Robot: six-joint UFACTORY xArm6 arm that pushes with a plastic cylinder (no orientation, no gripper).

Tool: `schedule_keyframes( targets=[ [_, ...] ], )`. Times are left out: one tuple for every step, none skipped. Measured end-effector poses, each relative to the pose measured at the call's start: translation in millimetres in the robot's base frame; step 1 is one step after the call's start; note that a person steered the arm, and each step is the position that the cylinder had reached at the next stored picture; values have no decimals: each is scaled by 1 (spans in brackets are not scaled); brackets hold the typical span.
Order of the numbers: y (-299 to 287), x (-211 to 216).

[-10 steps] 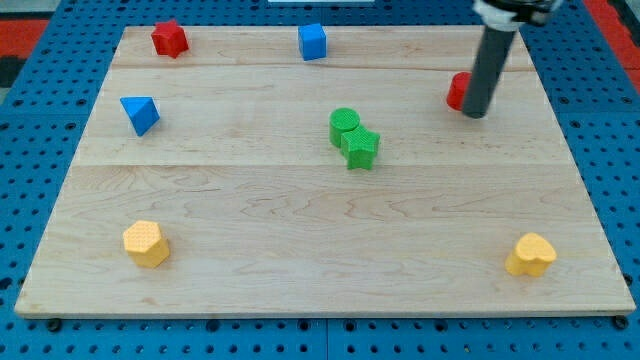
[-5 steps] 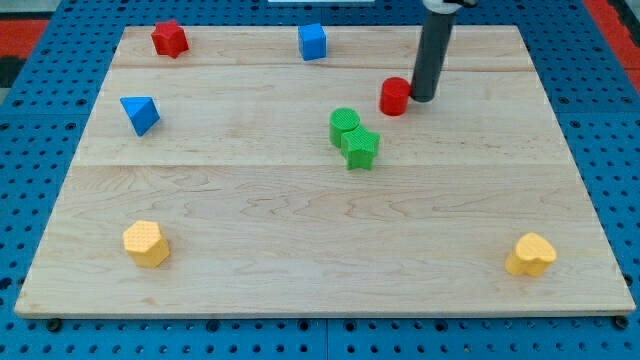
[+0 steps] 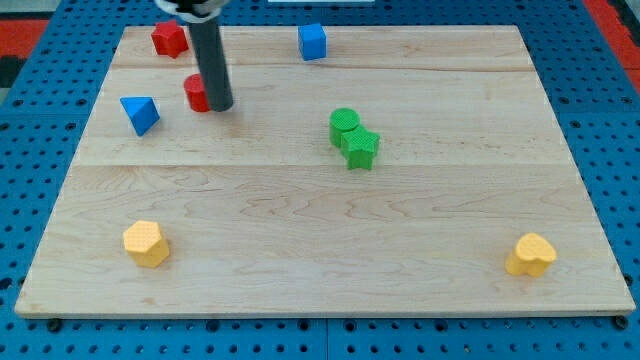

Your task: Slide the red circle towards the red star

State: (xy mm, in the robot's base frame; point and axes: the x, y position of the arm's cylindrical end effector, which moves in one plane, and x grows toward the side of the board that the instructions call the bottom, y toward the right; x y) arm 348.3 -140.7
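Camera view, wooden board (image 3: 300,250) on blue pegboard:
- my tip (image 3: 220,107): far left area, touching the right side of the red circle; the arm carries a plain rod, no claw, so no open or closed state applies
- red circle (image 3: 196,93): partly hidden behind the rod, near the red star
- red star (image 3: 169,39): far left corner
- blue triangle (image 3: 140,114): left of the circle
- blue cube (image 3: 313,41): far edge
- green circle (image 3: 344,125) touching green star (image 3: 360,147): centre
- yellow block (image 3: 146,243): near left
- yellow heart (image 3: 531,255): near right

Bright, even light (soft shadows), sharp.
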Motion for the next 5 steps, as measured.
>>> schedule_keyframes(
  targets=[
    [-32,0],
    [-59,-8],
    [-76,-23],
    [-76,-46],
    [-76,-70]
  ],
)
